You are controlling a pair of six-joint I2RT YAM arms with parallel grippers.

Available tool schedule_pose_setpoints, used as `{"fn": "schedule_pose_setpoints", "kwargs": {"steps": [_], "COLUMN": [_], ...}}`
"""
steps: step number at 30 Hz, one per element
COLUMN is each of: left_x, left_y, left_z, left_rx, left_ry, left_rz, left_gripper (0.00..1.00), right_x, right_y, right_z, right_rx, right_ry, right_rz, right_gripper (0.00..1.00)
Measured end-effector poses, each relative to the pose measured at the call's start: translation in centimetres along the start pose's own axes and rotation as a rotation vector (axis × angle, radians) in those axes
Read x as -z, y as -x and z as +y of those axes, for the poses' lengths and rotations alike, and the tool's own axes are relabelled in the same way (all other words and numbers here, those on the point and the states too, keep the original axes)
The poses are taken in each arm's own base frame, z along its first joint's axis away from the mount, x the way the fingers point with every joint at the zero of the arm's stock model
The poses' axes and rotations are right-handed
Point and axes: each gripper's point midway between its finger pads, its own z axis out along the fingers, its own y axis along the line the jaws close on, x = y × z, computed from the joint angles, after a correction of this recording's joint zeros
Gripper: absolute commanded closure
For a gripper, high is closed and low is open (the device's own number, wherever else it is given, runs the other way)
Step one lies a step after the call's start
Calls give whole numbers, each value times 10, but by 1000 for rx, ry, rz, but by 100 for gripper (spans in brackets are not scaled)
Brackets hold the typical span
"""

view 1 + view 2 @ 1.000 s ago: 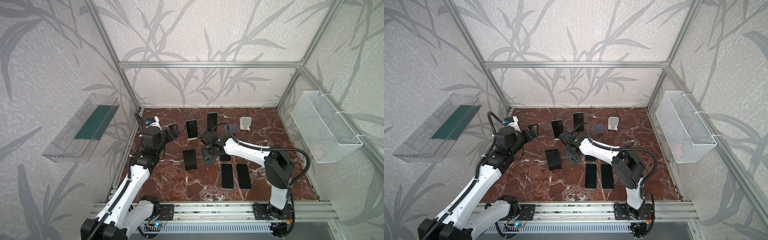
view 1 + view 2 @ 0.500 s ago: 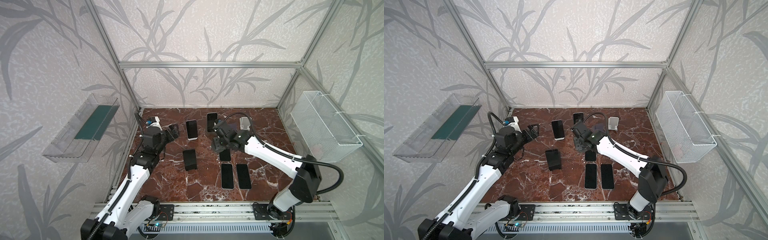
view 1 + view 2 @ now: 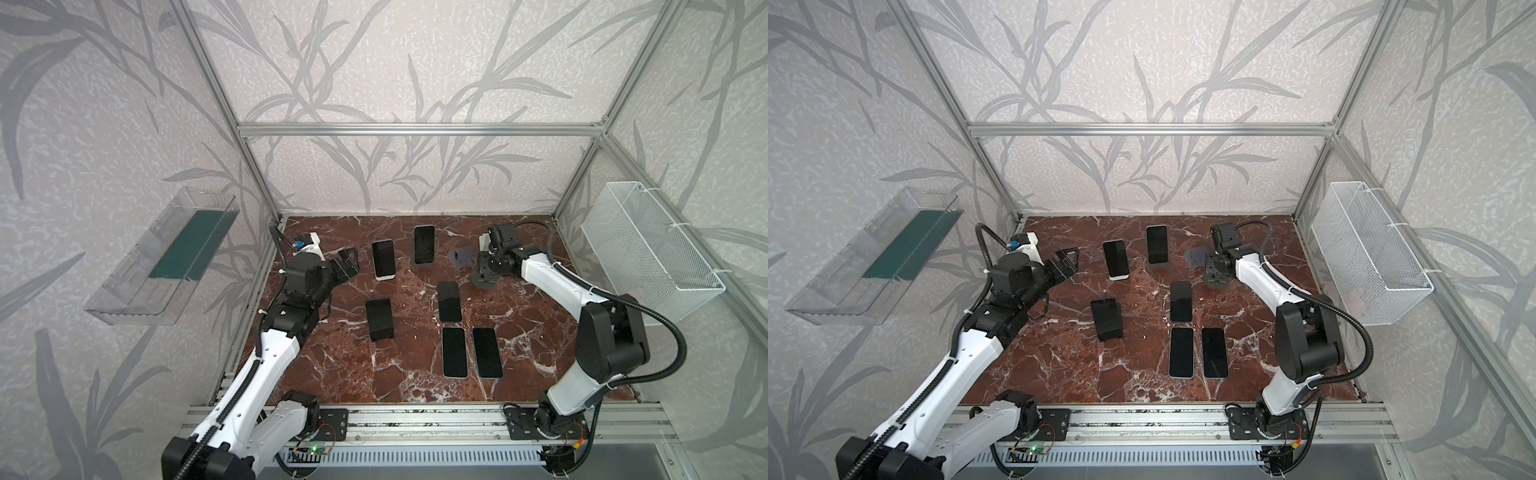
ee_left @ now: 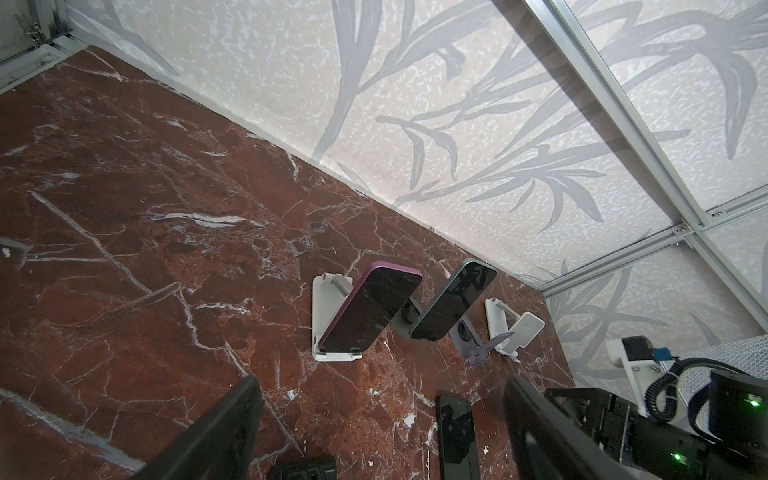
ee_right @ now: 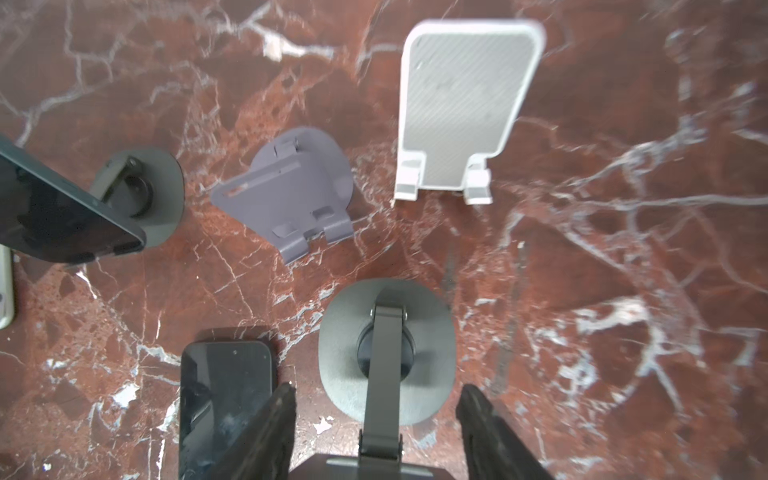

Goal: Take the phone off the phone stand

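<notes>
My right gripper (image 5: 374, 432) is shut on the plate of an empty dark grey phone stand (image 5: 340, 332), whose round base is at the back right (image 3: 484, 283). A black phone (image 3: 449, 301) lies flat just left of it. Three phones lean on stands: a purple-cased one (image 4: 370, 307) on a white stand (image 4: 322, 311), a dark one (image 3: 424, 245) on a grey stand at the back, and a black one (image 3: 379, 319) on a black stand. My left gripper (image 3: 347, 262) hangs open and empty, left of the purple-cased phone.
An empty purple stand (image 5: 299, 195) and an empty white stand (image 5: 465, 99) stand at the back right, close to my right gripper. Two more black phones (image 3: 454, 352) (image 3: 487, 352) lie flat near the front. A wire basket (image 3: 648, 249) hangs on the right wall.
My right arm has swung from the table's middle to the back right, carrying the dark grey stand with it. The left arm has not moved.
</notes>
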Motion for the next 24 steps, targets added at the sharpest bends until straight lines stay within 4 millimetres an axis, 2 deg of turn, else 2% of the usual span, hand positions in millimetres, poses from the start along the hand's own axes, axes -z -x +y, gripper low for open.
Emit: {"fn": "schedule_pose_setpoints", "kwargs": {"steps": [3, 10, 17, 24], "left_x": [0, -2, -4, -4], "left_y": [0, -2, -3, -4], "left_z": [0, 1, 2, 3], "left_rx": [0, 0, 0, -1], "left_ry": [1, 3, 7, 11], "left_rz": [1, 6, 13, 14], "left_gripper": [9, 9, 9, 9], "right_x": [-12, -21, -21, -28], "right_y": [-10, -31, -26, -24], "right_z": [5, 3, -5, -8], "right_rx": [-1, -8, 4, 16], "right_ry": [31, 38, -3, -23], "right_rz": [50, 97, 68, 82], "right_gripper": [42, 39, 36, 22]}}
